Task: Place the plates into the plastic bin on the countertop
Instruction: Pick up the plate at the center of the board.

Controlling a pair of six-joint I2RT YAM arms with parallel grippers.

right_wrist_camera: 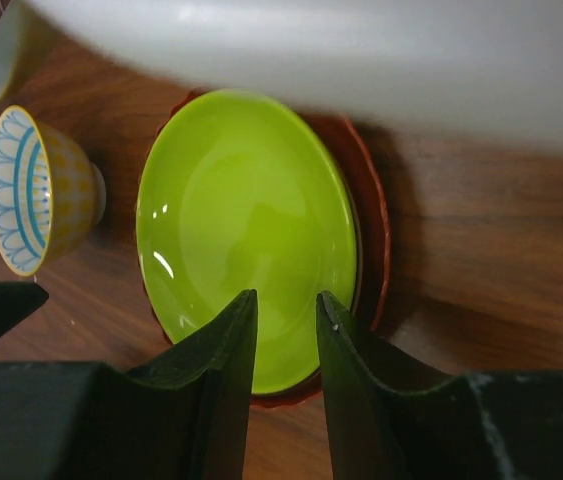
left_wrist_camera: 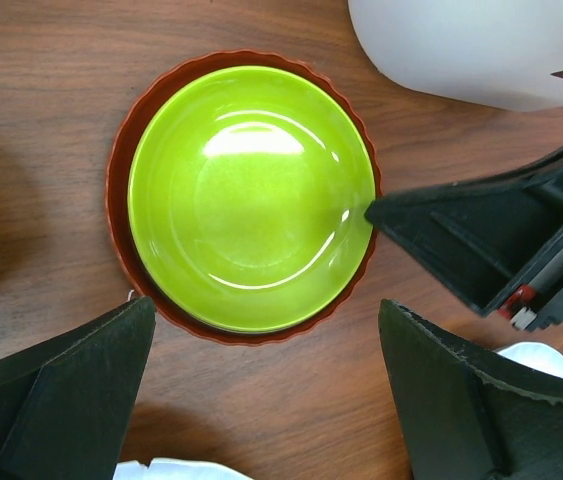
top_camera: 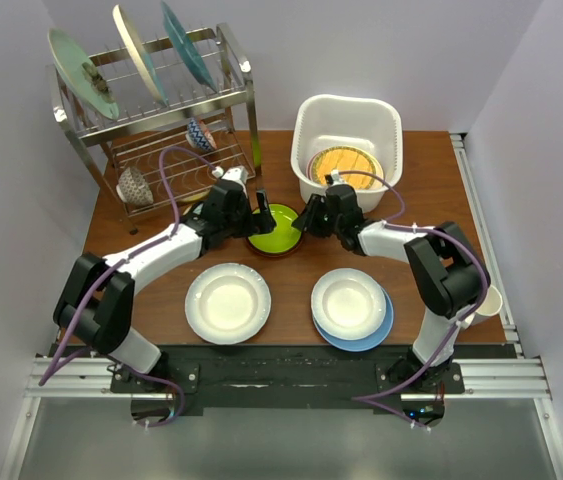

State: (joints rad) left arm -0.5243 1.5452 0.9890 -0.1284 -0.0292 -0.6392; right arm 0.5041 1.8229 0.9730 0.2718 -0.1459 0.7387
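A lime green plate (top_camera: 273, 229) lies on a brown scalloped plate (left_wrist_camera: 121, 190) at the table's middle. The white plastic bin (top_camera: 393, 120) stands behind it and holds a yellow woven-look plate (top_camera: 345, 165). My left gripper (top_camera: 261, 212) hovers over the lime plate's left side, jaws wide open and empty (left_wrist_camera: 266, 308). My right gripper (top_camera: 306, 222) is turned on its side at the lime plate's (right_wrist_camera: 241, 220) right rim, jaws (right_wrist_camera: 288, 297) a narrow gap apart, holding nothing I can see. Its fingertip (left_wrist_camera: 373, 210) touches the rim.
A white plate (top_camera: 227, 303) lies front left. A white plate (top_camera: 348, 300) sits on a blue one (top_camera: 381, 335) front right. The wire rack (top_camera: 231, 60) at back left holds three upright plates, a patterned bowl (right_wrist_camera: 36, 190) and a cup. Another cup (top_camera: 488, 300) stands far right.
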